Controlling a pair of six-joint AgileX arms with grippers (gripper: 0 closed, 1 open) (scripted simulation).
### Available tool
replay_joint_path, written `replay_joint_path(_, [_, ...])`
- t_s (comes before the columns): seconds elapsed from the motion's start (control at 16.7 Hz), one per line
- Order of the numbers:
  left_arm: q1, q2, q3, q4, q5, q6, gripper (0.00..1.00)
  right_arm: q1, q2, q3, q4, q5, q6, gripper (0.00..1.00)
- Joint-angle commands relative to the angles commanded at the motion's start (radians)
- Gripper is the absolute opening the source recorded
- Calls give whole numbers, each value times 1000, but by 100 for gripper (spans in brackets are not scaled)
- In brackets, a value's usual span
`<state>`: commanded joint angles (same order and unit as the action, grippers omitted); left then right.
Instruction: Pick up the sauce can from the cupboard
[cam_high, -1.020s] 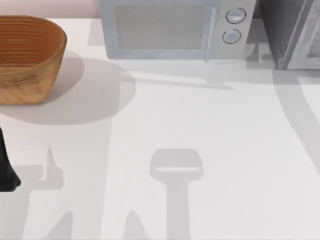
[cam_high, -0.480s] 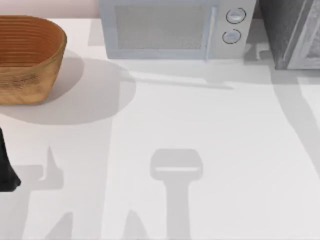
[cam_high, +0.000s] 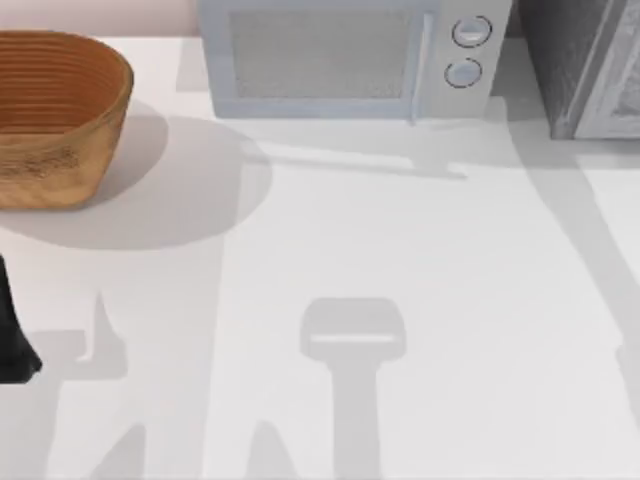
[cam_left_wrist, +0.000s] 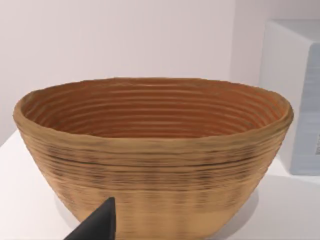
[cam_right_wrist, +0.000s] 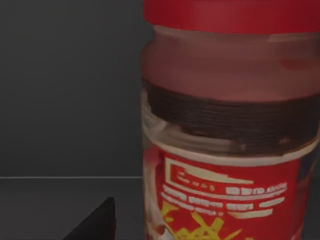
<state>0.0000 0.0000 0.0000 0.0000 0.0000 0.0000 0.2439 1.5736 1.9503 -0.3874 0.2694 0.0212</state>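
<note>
Right wrist view: sauce can (cam_right_wrist: 225, 135) stands close ahead of right pincer (cam_right_wrist: 92, 222), inside dark cupboard | pincer state: cannot tell | left pincer (cam_left_wrist: 95, 225) parked facing basket (cam_left_wrist: 155, 160) | risk: off-centre approach may topple can.

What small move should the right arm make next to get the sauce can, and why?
Probably ease the right gripper a little further forward, centred on the sauce can, before closing. In the right wrist view the can stands upright and very near inside the dark cupboard, but off to one side of the fingertip, with no contact visible. The left gripper sits idle facing the basket.
</note>
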Motion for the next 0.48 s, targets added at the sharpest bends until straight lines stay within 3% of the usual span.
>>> replay_joint_path(0.48, [0, 0, 0, 0, 0, 0, 100, -3, 60, 55, -1, -1, 1, 100])
